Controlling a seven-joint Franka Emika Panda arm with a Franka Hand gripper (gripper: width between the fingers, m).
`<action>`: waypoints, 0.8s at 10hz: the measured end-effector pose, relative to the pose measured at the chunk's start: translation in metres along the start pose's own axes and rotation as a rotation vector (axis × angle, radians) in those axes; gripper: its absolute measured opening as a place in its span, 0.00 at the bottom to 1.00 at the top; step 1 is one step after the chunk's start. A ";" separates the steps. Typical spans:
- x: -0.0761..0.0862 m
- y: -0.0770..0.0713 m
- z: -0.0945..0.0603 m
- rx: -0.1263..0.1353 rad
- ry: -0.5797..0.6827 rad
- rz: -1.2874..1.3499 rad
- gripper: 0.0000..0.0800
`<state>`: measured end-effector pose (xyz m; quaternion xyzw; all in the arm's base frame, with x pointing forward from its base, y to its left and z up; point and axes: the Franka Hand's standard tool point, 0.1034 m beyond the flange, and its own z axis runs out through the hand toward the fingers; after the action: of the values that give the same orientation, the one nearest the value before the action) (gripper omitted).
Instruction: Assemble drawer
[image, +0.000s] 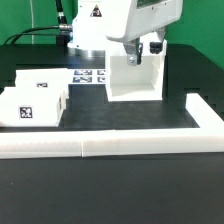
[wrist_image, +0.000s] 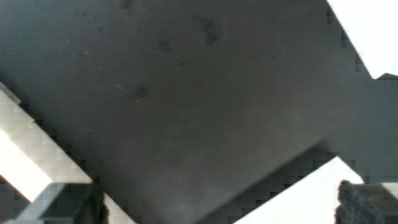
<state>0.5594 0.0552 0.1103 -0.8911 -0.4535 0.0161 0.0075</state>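
Note:
The drawer's tall white housing (image: 135, 78) stands upright on the dark table at the middle back, its open side facing the camera. My gripper (image: 146, 50) hangs at the housing's top, toward the exterior view's right wall. In the wrist view the gripper (wrist_image: 212, 206) is open. Its dark fingertips (wrist_image: 54, 205) stand far apart with mostly dark surface between them, and a white panel (wrist_image: 352, 150) lies close to one finger. A white strip (wrist_image: 25, 145) lies near the other finger. Two white tagged trays (image: 35, 100) sit together at the exterior view's left.
The marker board (image: 90, 77) lies flat behind the trays, beside the housing. A long low white border wall (image: 120, 146) runs across the front and turns back along the exterior view's right (image: 205, 115). The robot's base stands at the back.

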 end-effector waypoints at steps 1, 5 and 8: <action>0.000 0.000 0.000 0.000 0.000 0.000 0.81; 0.000 0.000 0.000 0.000 0.000 0.000 0.81; -0.013 0.002 -0.010 -0.002 -0.004 0.037 0.81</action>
<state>0.5536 0.0431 0.1208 -0.8993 -0.4369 0.0175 0.0053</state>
